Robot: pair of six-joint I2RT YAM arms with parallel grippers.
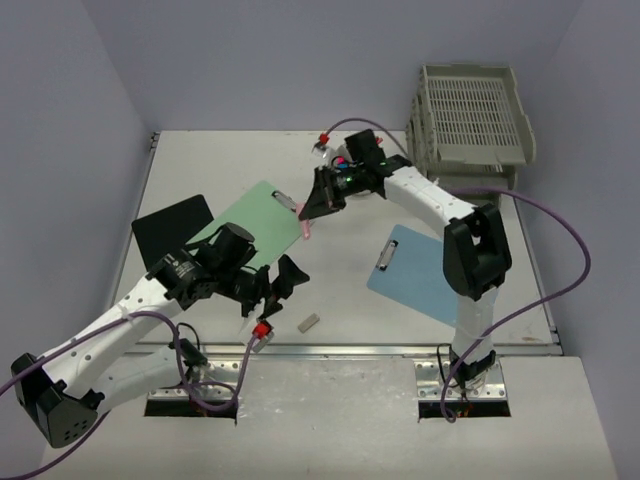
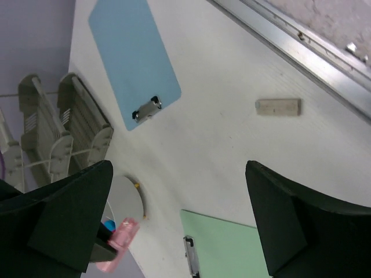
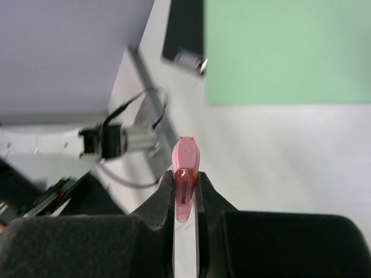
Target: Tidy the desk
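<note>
Black fingers (image 2: 64, 226) of the left hand (image 2: 179, 174) fill the bottom of the left wrist view, spread wide apart with nothing between them. This hand hangs over the front left part of the desk (image 1: 350, 290), just beyond the near end of a green clipboard (image 1: 250, 215). The desk is the white top filling the middle of the top view, with a metal rail (image 1: 400, 350) along its front edge and lilac walls (image 1: 60, 150) around it. A small grey eraser (image 1: 309, 322) lies close to that front edge, near the left hand but apart from it. The right hand (image 3: 185, 179) is pinched tight on a pink marker (image 3: 185, 153), which stands out past the fingertips; from above, it hangs at the right edge of the green clipboard, by the clip. A blue clipboard (image 1: 425, 275) lies flat toward the front right corner, partly under the right arm. A black flat sheet (image 1: 170, 228) lies at the left edge, its corner under the green clipboard. Grey stacked trays (image 1: 470, 115) stand in the far right corner.
</note>
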